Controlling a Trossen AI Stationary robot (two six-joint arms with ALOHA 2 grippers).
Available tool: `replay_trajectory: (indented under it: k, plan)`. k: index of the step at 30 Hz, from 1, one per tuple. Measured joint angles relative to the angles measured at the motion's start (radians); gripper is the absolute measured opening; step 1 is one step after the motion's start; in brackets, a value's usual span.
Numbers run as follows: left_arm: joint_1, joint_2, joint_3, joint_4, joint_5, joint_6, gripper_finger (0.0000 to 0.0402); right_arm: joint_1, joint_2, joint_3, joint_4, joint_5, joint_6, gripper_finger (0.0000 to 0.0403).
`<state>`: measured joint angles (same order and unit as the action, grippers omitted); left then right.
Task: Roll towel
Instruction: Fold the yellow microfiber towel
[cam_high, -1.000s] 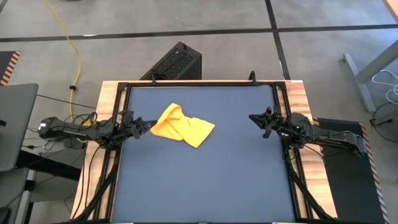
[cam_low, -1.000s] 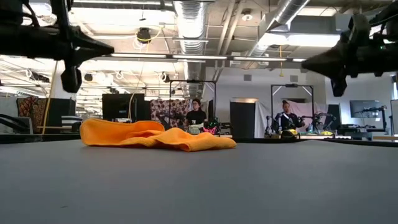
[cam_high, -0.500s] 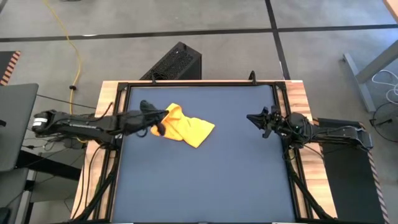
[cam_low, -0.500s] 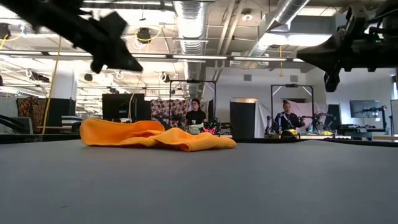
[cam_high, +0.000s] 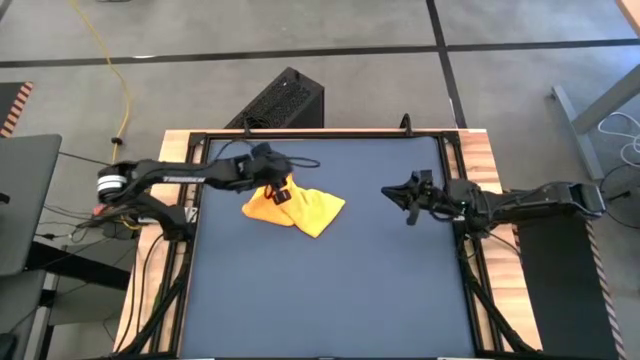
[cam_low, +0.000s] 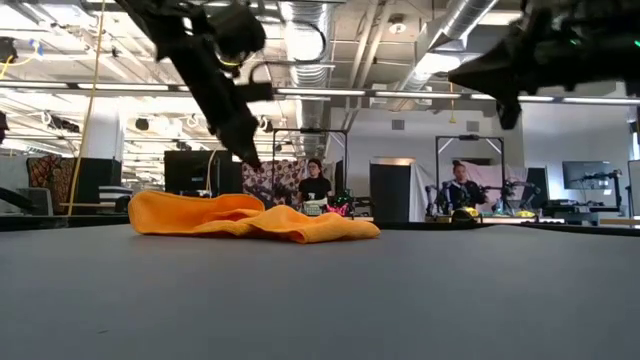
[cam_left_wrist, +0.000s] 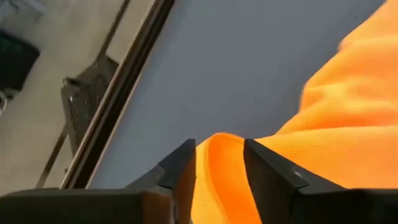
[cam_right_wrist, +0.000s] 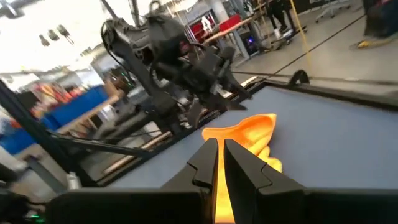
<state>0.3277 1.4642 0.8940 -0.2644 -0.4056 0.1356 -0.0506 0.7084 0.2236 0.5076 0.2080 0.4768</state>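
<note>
The left gripper (cam_high: 281, 190) has swung in from the counter's (cam_high: 330, 290) nine o'clock edge and now hangs over the towel (cam_high: 300, 207), jaws apart above a raised fold. The towel lies crumpled toward eleven o'clock, unrolled. The right gripper (cam_high: 392, 193) is moving in from three o'clock, jaws nearly together.

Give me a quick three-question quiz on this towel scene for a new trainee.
1. True or false: the towel lies spread out flat on the table.
2. Which jaws are over the towel? A: left. B: right. C: both.
3. Fill in: in the left wrist view, the left jaws stand ____, with a fold of towel showing between them.

Key: 1 false, it is crumpled. 2 A; the right jaws hang over bare table, apart from the towel. 3 open.
</note>
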Motion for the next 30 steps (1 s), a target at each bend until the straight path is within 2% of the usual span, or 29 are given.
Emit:
replay_trajectory:
  k: [7,16,19,22,24,27,30]
  plan:
    - [0.052,0.115,0.064,-0.064,0.002,0.018,0.0176,0.04,0.228,0.185,-0.004,0.03,-0.111,0.0055]
    - [0.092,0.16,0.065,-0.151,-0.009,0.008,0.0175,0.052,0.484,0.373,-0.005,0.026,-0.12,0.0055]
    - [0.111,0.159,0.065,-0.163,-0.008,-0.001,0.0142,0.053,0.556,0.43,-0.006,0.003,-0.119,0.0055]
    - [0.133,0.158,0.065,-0.187,0.032,-0.022,0.0066,0.054,0.614,0.48,-0.006,-0.004,-0.119,0.0055]
    - [0.148,0.158,0.065,-0.198,0.097,-0.065,0.0018,0.056,0.645,0.506,-0.005,-0.004,-0.119,0.0055]
    - [0.163,0.137,0.065,-0.195,0.229,-0.106,0.0005,0.057,0.686,0.529,-0.004,-0.004,-0.128,0.0055]
    - [0.161,0.075,0.065,-0.144,0.418,-0.108,0.0002,0.057,0.712,0.531,-0.009,-0.004,-0.164,0.0055]
